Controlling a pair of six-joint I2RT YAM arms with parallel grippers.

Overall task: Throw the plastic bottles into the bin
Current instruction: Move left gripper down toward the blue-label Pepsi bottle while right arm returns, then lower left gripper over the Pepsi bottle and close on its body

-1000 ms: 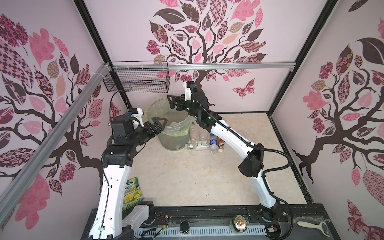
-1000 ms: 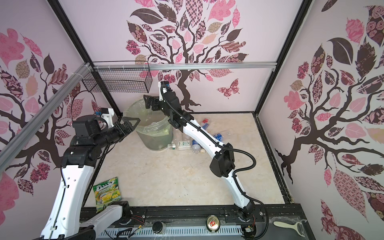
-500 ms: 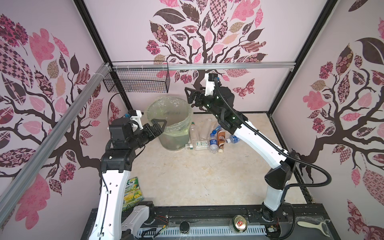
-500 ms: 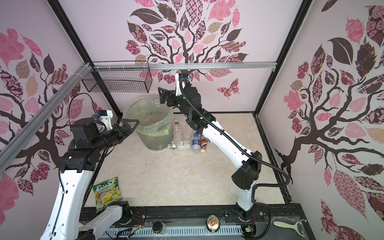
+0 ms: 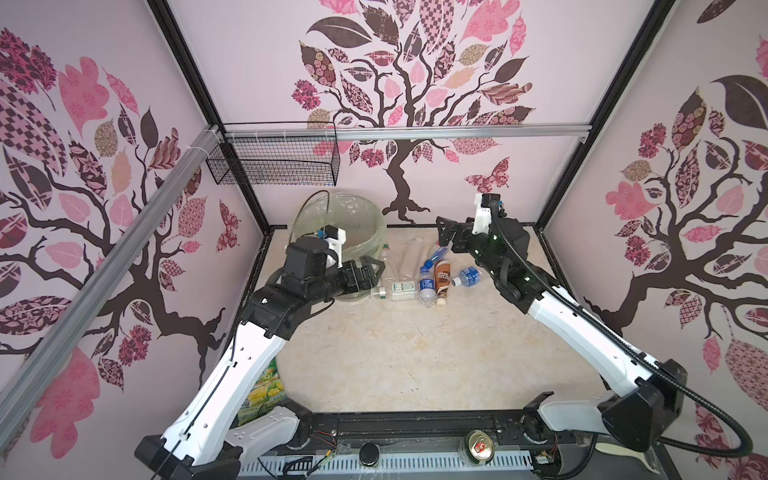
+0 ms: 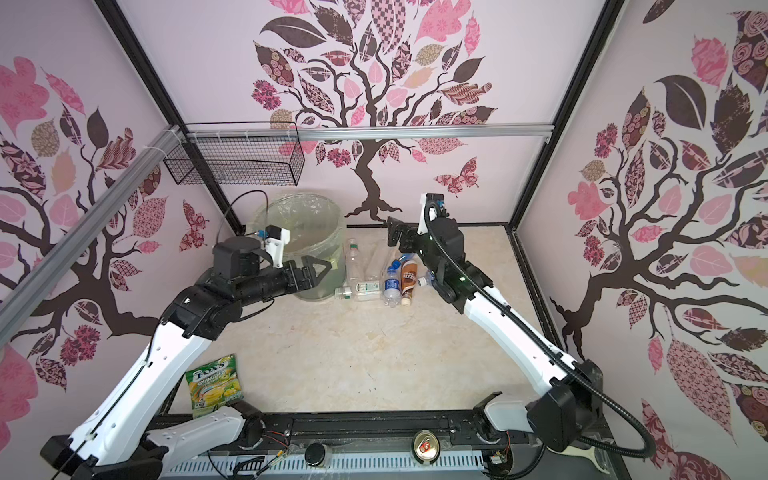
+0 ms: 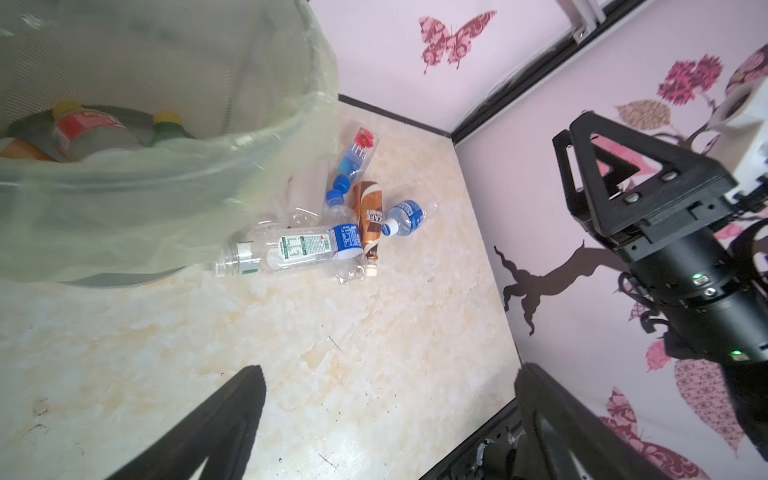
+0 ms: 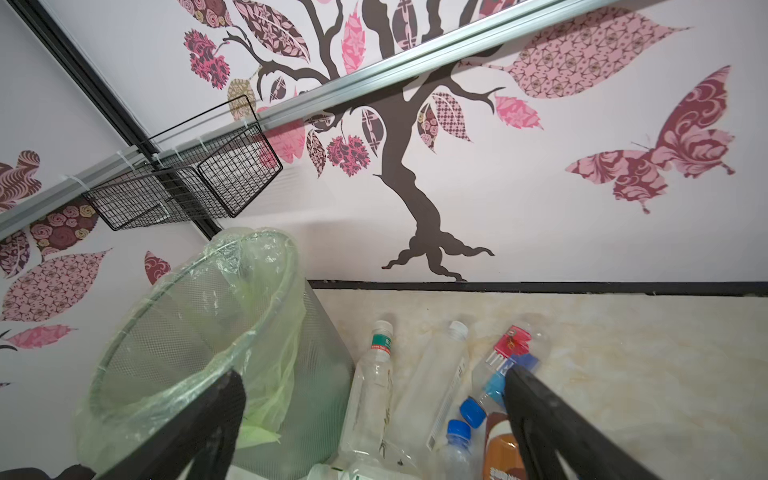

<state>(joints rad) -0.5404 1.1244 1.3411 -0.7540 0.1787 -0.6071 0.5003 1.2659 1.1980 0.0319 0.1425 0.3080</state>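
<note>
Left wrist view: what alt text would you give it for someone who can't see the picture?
A bag-lined bin already holding a few bottles stands on a marbled table, with several more plastic bottles lying in a heap beside it. The left gripper, open and empty, shows in the foreground; the right gripper hangs open nearby.
</note>
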